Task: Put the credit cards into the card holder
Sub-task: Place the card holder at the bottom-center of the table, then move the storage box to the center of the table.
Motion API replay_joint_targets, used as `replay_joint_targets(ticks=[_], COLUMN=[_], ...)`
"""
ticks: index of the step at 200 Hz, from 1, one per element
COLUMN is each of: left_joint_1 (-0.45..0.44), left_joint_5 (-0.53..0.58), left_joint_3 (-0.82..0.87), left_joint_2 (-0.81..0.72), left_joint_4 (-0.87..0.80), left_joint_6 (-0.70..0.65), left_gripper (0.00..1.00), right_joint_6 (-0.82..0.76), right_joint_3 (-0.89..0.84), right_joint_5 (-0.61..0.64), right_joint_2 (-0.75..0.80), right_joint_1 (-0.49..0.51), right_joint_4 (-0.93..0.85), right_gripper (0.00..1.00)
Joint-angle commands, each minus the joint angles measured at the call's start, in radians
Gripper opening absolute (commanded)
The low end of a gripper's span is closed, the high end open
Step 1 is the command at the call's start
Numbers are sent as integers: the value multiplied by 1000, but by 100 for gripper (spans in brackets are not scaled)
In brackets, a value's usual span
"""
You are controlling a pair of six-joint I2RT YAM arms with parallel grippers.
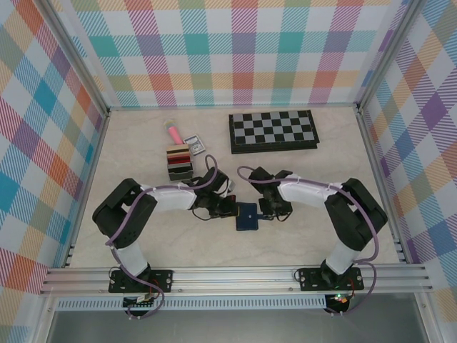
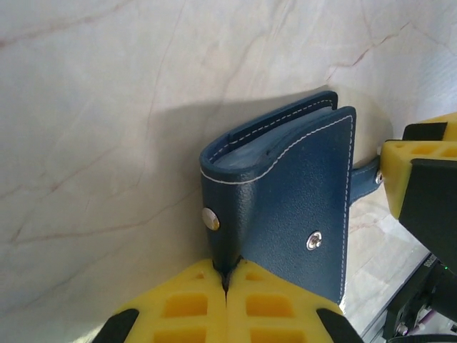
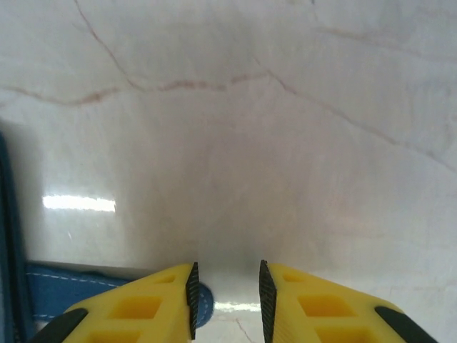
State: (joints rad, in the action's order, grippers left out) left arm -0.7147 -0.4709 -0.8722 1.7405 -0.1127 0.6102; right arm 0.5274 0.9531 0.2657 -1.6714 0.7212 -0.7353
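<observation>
Sitting between the two grippers toward the near middle of the table (image 1: 321, 179), the card holder (image 1: 248, 216) is folded, its navy covers only slightly apart in the left wrist view. Its long axis appears to run roughly near-to-far in the top view, and its snap tab (image 2: 365, 179) reaches sideways toward the right gripper (image 3: 225, 286). The left gripper (image 2: 227, 275) is pinched tight on the folded spine beside the snap stud. The right gripper's jaws stand at a narrow gap with bare table between them; the tab's rounded tip just pokes in beside one finger, so nothing is clamped there. That is probably the main risk: closing now could catch only the tip or miss it, and the tab would slip free when pulled. The left grip is on a thin strip of spine, so a sideways tug might swivel the wallet or drag it out. The credit cards (image 1: 178, 153) sit well apart in the grey slotted stand (image 1: 180, 171), short of the chessboard (image 1: 273, 131).
</observation>
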Motion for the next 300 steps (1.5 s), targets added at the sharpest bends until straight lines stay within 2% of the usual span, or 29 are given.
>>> replay_joint_targets(ticks=[1, 32, 60, 79, 100, 115, 130, 154, 191, 241, 300], left_joint_1=[9, 10, 15, 46, 157, 288, 427, 581, 696, 735, 735], left_joint_5=[43, 48, 132, 215, 334, 365, 342, 289, 194, 106, -122], left_joint_3=[51, 55, 17, -25, -101, -144, -178, -260, -348, -388, -380], left_joint_2=[-61, -138, -263, -360, -445, -480, -470, -359, -140, 51, 158], left_joint_4=[-100, -96, -201, -281, -408, -450, -440, -419, -318, -189, 9], left_joint_6=[-21, -9, -23, -45, -77, -87, -92, -106, -85, -51, -40], left_gripper=[9, 26, 46, 54, 71, 90, 100, 100, 100, 100, 100], right_joint_6=[100, 48, 31, 21, 10, 6, 6, 20, 37, 43, 44], right_joint_3=[-57, -55, -22, -13, 0, 15, 27, 45, 58, 59, 40], right_joint_5=[65, 24, 15, 11, -3, -27, -50, -80, -115, -118, -124], right_joint_2=[50, 131, 253, 325, 364, 363, 346, 315, 277, 253, 215], right_joint_1=[-6, -6, -37, -61, -66, -68, -68, -68, -68, -69, -70], right_joint_4=[-80, -13, 7, 45, 86, 100, 114, 128, 143, 130, 130], right_gripper=[32, 35, 40, 47, 52, 56, 58, 62, 65, 67, 67])
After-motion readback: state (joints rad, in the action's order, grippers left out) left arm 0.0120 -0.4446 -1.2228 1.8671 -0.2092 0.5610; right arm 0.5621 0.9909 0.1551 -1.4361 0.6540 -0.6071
